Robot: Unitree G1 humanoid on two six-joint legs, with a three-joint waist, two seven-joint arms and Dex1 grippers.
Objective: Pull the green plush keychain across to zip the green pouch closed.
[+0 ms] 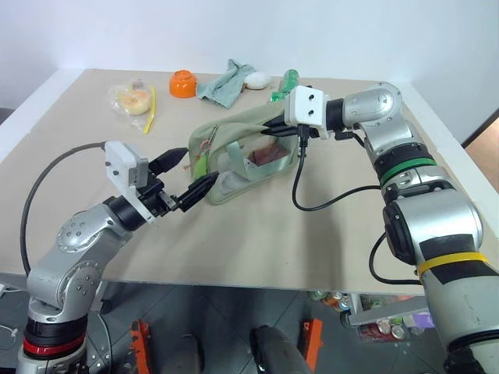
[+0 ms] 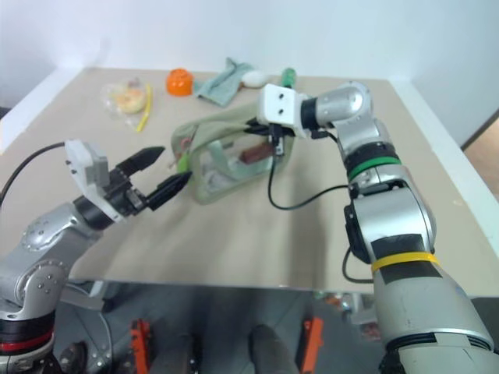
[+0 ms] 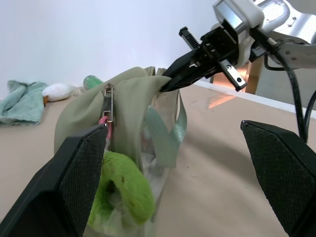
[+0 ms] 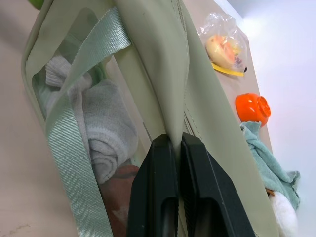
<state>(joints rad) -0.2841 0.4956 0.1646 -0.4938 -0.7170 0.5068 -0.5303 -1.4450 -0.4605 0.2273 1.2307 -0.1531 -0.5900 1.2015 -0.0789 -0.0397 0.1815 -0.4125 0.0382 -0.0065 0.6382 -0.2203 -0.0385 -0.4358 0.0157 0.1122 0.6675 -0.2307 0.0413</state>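
**Green plush keychain hangs at the pouch's near end, ready for the left gripper**

Green plush keychain hangs from the zipper pull at the end of the green pouch that faces the left gripper. It is small, fuzzy and soft, so I judge it will squash easily between the fingers and weigh almost nothing. A firm pinch near its top, close to the metal pull, should transmit the pull better than a hold on the loose fluffy end, which may stretch or slip.

The pouch stands on the table, between the two arms. Its fabric is thin and floppy, with clear side panels, so it would fold and slide if nobody anchored it. The right gripper has its jaws pressed together on the fabric edge at the far end of the top, which gives this anchor. The left gripper's jaws stand wide apart on either side of the keychain, holding nothing. Whether the zipper is fully open is hard to see.
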